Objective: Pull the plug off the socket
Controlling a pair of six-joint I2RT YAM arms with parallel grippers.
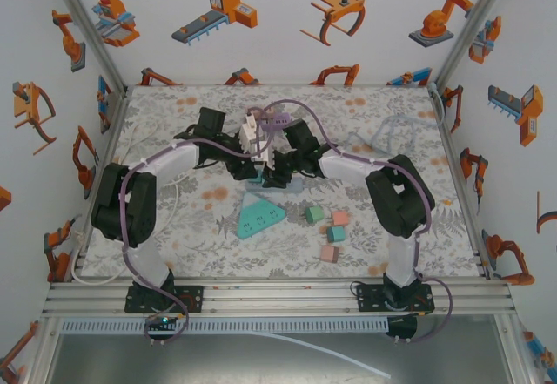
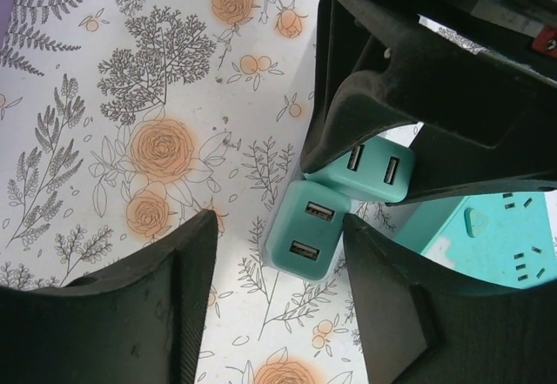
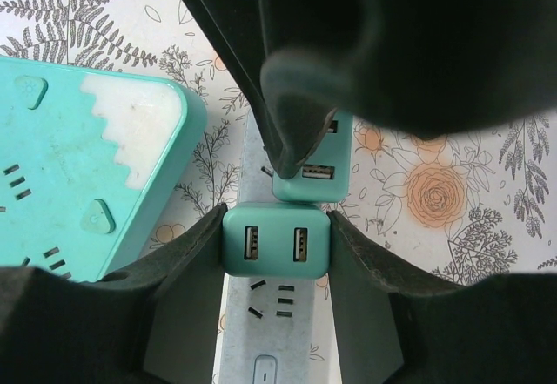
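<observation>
Two plugs are seated in strip point(image 3: 270, 332). Plug point(image 3: 277, 243) is clamped by right gripper point(image 3: 277, 234), ready for pull-off. Second plug point(image 2: 305, 232) is straddled by part-open left gripper point(image 2: 278, 223), ungripped, probably for bracing.

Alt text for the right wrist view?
The right tool clamps a teal USB plug on a pale power strip. A second teal plug sits just behind it, partly hidden by the left tool; a teal triangular socket block lies on the floral table at left.
</observation>
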